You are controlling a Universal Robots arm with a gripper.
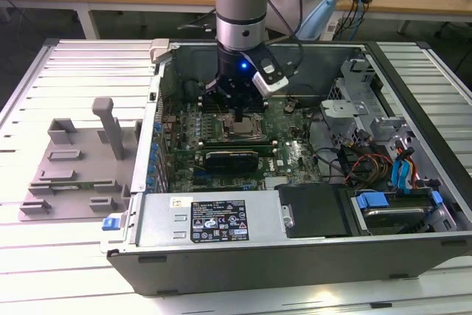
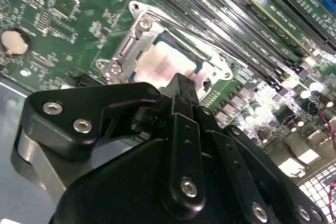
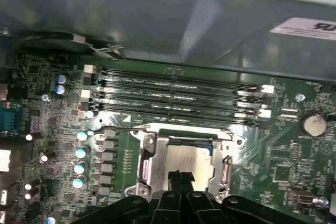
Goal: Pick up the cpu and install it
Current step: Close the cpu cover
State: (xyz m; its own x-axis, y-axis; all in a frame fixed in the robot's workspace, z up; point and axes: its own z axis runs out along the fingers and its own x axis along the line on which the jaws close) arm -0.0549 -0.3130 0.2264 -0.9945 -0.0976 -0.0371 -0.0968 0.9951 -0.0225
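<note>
Seemingly the install step: the cpu (image 3: 181,160) lies inside the socket frame (image 3: 146,161), the hand (image 3: 178,177) just over it, fingers pinched together, gripping nothing; any further move calls for straight, gentle travel

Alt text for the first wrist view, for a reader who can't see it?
The gripper, fingers together, is over the middle of the silver cpu, which lies inside the socket's metal frame on a green motherboard. Long memory slots run alongside the socket.
</note>
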